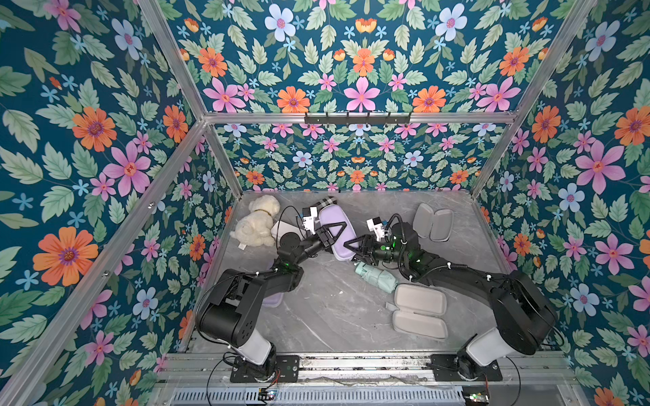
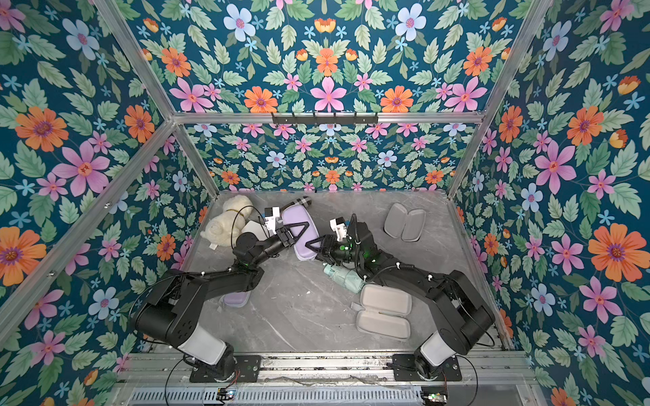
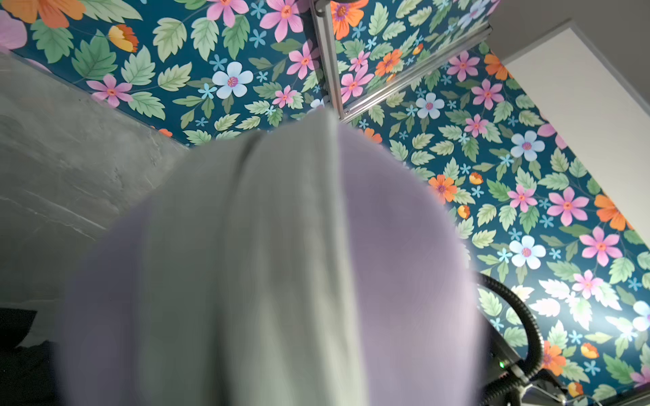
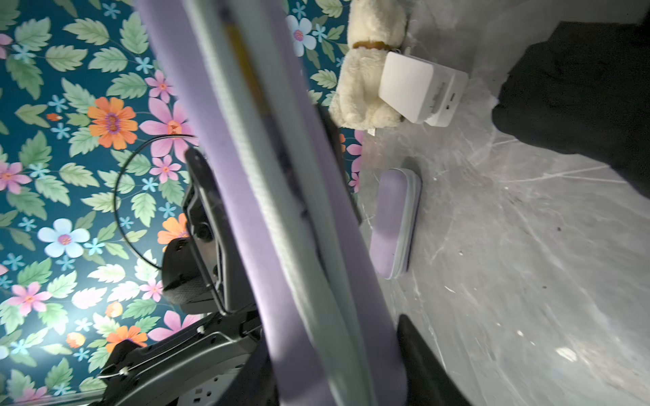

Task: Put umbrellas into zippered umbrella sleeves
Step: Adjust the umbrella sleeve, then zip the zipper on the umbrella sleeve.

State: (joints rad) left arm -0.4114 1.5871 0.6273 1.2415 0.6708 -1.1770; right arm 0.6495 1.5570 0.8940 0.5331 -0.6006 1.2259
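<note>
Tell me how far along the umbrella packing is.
Done, apparently: one closed lavender sleeve lies by the left arm; contents hidden. In hand: a second lavender sleeve, on edge between the left gripper and right gripper; grip unclear. Remaining: the mint green umbrella lies loose beside an open sleeve; another open sleeve lies empty.

No text, label or number is legible anywhere.
</note>
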